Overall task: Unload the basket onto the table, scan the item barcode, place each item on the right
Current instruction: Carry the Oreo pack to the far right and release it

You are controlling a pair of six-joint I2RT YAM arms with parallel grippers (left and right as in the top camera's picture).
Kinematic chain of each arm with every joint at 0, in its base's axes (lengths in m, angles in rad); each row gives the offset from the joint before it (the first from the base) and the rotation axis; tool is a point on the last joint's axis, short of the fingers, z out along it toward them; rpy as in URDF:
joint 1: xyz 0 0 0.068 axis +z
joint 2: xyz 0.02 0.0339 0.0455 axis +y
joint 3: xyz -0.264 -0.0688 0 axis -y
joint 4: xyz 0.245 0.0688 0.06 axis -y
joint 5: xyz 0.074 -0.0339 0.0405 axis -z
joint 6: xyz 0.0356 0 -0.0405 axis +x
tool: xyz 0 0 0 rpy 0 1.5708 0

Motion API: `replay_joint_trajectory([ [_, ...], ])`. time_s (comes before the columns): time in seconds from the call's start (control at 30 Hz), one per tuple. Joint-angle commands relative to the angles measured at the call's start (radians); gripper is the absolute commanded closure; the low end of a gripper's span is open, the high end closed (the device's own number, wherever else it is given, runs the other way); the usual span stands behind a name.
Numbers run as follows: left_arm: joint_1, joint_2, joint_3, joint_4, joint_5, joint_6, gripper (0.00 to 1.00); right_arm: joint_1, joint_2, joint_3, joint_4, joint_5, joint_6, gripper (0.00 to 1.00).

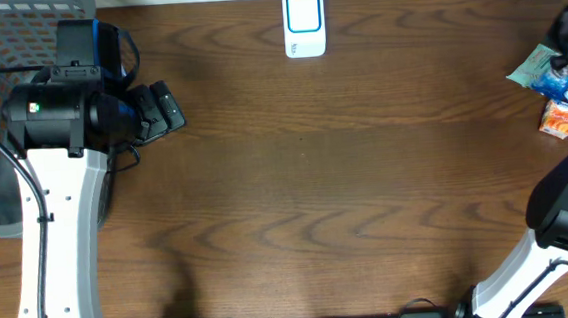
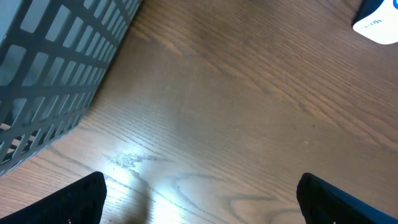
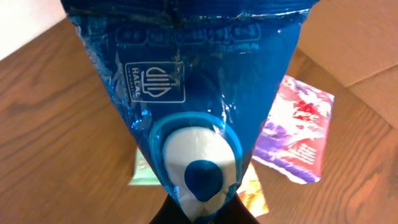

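Blue glossy plastic pouch pinched in right claw | left claw spread wide above brown wooden counter

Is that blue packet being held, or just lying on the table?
Held. The right end effector is shut on the narrow end of the blue packet; the purple packet lies on the table behind it.

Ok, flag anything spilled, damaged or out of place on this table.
Nothing stands out. The scanner lies at the far edge, loose packets sit clustered on the right, and the right gripper holds a crinkled blue pouch, no tear visible.
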Motion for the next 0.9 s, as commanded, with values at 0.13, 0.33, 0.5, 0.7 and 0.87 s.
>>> replay_joint_trajectory([
  [0.13, 0.004, 0.005, 0.003, -0.002, -0.016, 0.006, 0.02, -0.054, 0.076, 0.001, 0.038, -0.042, -0.012, 0.99],
  [0.33, 0.004, 0.005, 0.003, -0.002, -0.016, 0.006, 0.02, -0.074, 0.132, 0.001, 0.034, -0.042, -0.012, 0.50],
  [0.5, 0.004, 0.005, 0.003, -0.002, -0.016, 0.006, 0.02, -0.077, 0.105, 0.001, 0.008, -0.039, -0.011, 0.08],
  [0.7, 0.004, 0.005, 0.003, -0.002, -0.016, 0.006, 0.02, -0.059, -0.046, 0.001, -0.039, -0.049, -0.010, 0.01],
  [0.87, 0.004, 0.005, 0.003, -0.002, -0.016, 0.006, 0.02, -0.030, -0.229, 0.001, -0.118, -0.182, -0.008, 0.01],
])
